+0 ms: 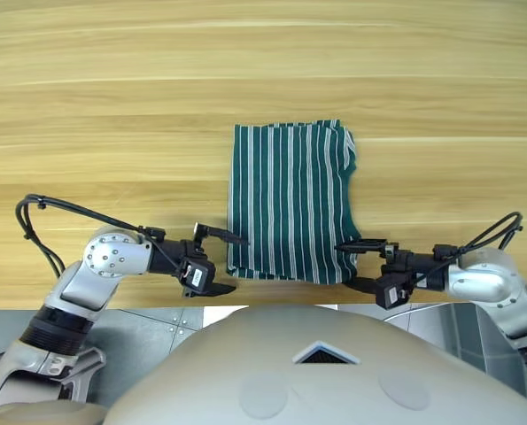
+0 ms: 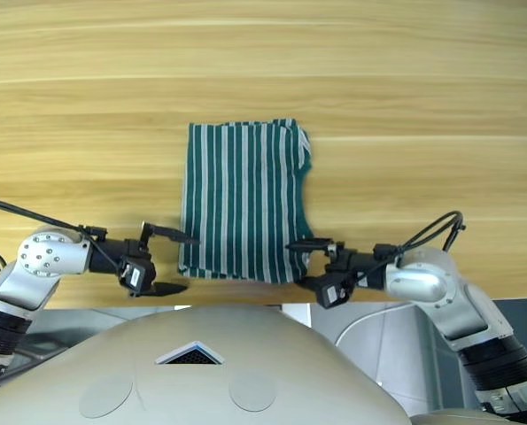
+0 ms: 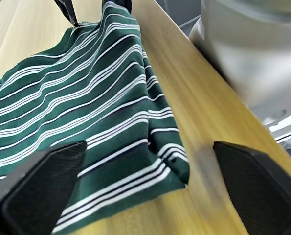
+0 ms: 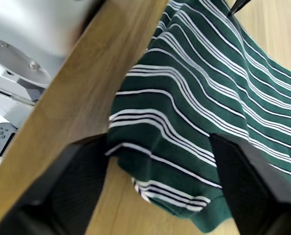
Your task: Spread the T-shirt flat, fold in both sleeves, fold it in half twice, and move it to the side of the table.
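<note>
Dark green T-shirt with thin white stripes lies on the light wooden tabletop. It forms 1 narrow rectangle with no sleeve sticking out, so the sleeve folds look done. The first halving fold is judged done, the second not yet begun.

Long axis: runs from the tabletop's near edge straight away from the robot, with the stripes parallel to it. The short near hem sits just inside that edge.

Left fingers: spread, holding nothing. They straddle the near-left hem corner, 1 finger over the cloth and 1 over bare wood beside it.

Right fingers: spread, holding nothing. The near-right hem corner lies between them, 1 finger on the tabletop-edge side and 1 over the stripes.

Contact with the fabric: cannot tell from either wrist view.

Key relation: the whole shirt extends away from both pairs of fingers, along its long axis. Each arm is about equally close to its own corner, so neither is favoured. Judgement: the next move calls for pinching both corners together and carrying the hem toward the far edge.
</note>
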`<control>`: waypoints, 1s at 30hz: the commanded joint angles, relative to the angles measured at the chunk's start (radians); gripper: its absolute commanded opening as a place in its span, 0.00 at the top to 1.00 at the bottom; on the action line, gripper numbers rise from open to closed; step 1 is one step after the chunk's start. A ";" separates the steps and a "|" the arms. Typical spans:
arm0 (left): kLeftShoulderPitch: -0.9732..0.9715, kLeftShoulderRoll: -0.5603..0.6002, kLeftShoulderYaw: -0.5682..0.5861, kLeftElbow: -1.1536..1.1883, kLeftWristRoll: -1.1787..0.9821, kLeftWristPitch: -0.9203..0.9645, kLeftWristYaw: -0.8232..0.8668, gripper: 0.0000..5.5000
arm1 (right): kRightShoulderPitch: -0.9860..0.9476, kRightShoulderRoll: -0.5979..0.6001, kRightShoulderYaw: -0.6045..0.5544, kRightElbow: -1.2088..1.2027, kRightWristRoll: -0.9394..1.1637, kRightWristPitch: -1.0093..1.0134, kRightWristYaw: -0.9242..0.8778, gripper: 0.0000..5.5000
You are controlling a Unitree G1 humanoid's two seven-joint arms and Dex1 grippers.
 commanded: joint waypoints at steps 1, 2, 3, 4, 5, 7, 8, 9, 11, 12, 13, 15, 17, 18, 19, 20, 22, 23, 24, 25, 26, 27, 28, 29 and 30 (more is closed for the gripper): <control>-0.038 0.000 -0.017 0.053 0.049 -0.034 0.037 0.12 | 0.002 -0.015 0.012 0.024 -0.055 0.032 0.003 0.52; -0.049 -0.003 -0.021 0.073 0.068 -0.048 0.052 0.12 | 0.004 -0.017 0.013 0.024 -0.057 0.033 0.003 0.53; -0.060 -0.005 -0.026 0.092 0.087 -0.063 0.066 0.12 | 0.005 -0.019 0.014 0.023 -0.058 0.033 0.002 0.56; -0.074 -0.009 -0.032 0.119 0.112 -0.081 0.082 0.16 | 0.006 -0.022 0.015 0.023 -0.058 0.033 0.002 0.59; -0.082 -0.010 -0.038 0.135 0.125 -0.093 0.092 0.17 | 0.007 -0.023 0.016 0.023 -0.058 0.033 0.002 0.62; -0.087 -0.008 -0.055 0.146 0.118 -0.107 0.098 0.24 | 0.008 -0.026 0.018 0.020 -0.056 0.033 0.002 0.70; -0.085 -0.002 -0.063 0.142 0.106 -0.110 0.096 0.27 | 0.007 -0.028 0.019 0.019 -0.055 0.033 0.002 0.73; -0.084 0.004 -0.071 0.140 0.097 -0.114 0.093 0.31 | 0.007 -0.028 0.020 0.017 -0.054 0.033 0.003 0.77; -0.083 0.016 -0.083 0.137 0.080 -0.116 0.083 0.38 | 0.004 -0.027 0.025 0.017 -0.050 0.032 0.004 0.84; -0.083 0.021 -0.088 0.136 0.074 -0.117 0.080 0.42 | 0.002 -0.027 0.027 0.017 -0.050 0.032 0.003 0.88; -0.078 0.028 -0.094 0.131 0.064 -0.117 0.073 0.44 | 0.000 -0.026 0.028 0.016 -0.050 0.032 0.003 0.91; -0.074 0.039 -0.106 0.126 0.049 -0.116 0.066 0.51 | -0.006 -0.024 0.031 0.019 -0.050 0.033 0.004 0.97; -0.078 0.041 -0.111 0.132 0.053 -0.120 0.075 0.56 | -0.011 -0.023 0.034 0.021 -0.051 0.034 0.005 0.98; -0.081 0.041 -0.112 0.136 0.061 -0.123 0.082 0.58 | -0.013 -0.022 0.035 0.021 -0.051 0.035 0.005 0.98; -0.085 0.039 -0.110 0.143 0.077 -0.129 0.095 0.61 | -0.015 -0.022 0.036 0.021 -0.050 0.036 0.006 0.98; -0.090 0.038 -0.111 0.150 0.089 -0.133 0.102 0.63 | -0.018 -0.021 0.040 0.021 -0.037 0.034 0.009 0.98; -0.101 0.041 -0.111 0.147 0.093 -0.130 0.103 0.63 | -0.019 -0.018 0.043 0.019 -0.028 0.034 0.010 0.98; -0.108 0.045 -0.109 0.135 0.084 -0.120 0.098 0.63 | -0.019 -0.017 0.043 0.018 -0.028 0.035 0.008 0.98; -0.110 0.049 -0.107 0.122 0.077 -0.111 0.095 0.63 | -0.018 -0.018 0.044 0.016 -0.029 0.035 0.007 0.99; -0.114 0.051 -0.105 0.112 0.072 -0.102 0.093 0.63 | -0.018 -0.018 0.045 0.016 -0.028 0.035 0.007 0.99; -0.119 0.052 -0.104 0.101 0.066 -0.091 0.090 0.63 | -0.017 -0.018 0.047 0.014 -0.027 0.035 0.007 0.99; -0.123 0.053 -0.103 0.090 0.060 -0.080 0.086 0.63 | -0.017 -0.019 0.048 0.014 -0.027 0.034 0.007 0.99; -0.127 0.054 -0.103 0.080 0.055 -0.070 0.083 0.67 | -0.017 -0.018 0.049 0.013 -0.026 0.035 0.007 0.99; -0.128 0.056 -0.103 0.069 0.050 -0.061 0.082 0.69 | -0.017 -0.019 0.050 0.013 -0.026 0.034 0.007 0.99; -0.130 0.056 -0.104 0.058 0.043 -0.052 0.080 0.73 | -0.018 -0.020 0.052 0.014 -0.025 0.035 0.010 0.99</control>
